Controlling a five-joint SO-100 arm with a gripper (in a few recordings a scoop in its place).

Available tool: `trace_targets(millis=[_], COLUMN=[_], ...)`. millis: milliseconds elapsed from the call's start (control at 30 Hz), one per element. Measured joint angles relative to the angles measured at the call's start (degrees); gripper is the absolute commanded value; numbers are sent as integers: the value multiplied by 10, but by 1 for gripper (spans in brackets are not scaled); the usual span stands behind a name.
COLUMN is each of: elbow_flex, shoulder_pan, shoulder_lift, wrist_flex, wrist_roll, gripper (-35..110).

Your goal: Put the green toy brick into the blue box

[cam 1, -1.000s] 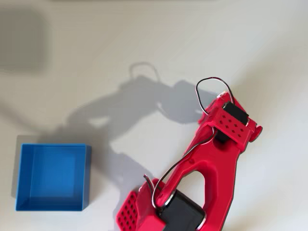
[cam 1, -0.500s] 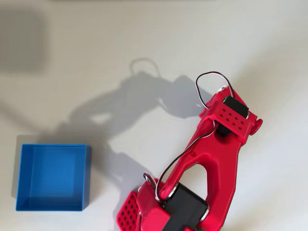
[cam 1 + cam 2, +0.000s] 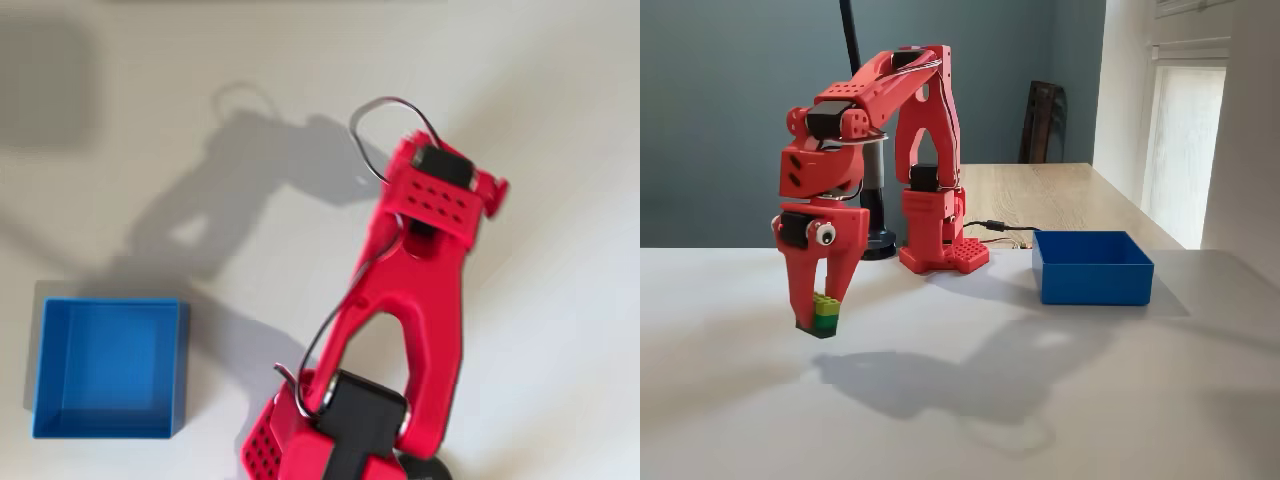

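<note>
Red arm [image 3: 895, 90] arched forward, fingers [image 3: 800, 290] pointing down (closed, gripping).

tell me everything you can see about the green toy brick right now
In the fixed view the green toy brick is a small studded plastic piece, lime-green on top with a darker green layer under it. It sits upright between the tips of the red tool, which is shut on it and points down. The brick hangs clear above the white table, touching nothing else, well left of the blue box.
</note>
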Motion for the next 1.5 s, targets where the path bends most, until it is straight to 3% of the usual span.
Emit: trace_targets(millis=[433, 900, 1500], elbow_flex=[11, 40, -125], shoulder_pan=[-253, -544, -814], shoulder_lift=[99, 160, 161], wrist_flex=[20, 101, 303], wrist_roll=[-91, -83, -5], gripper=[0, 0, 0])
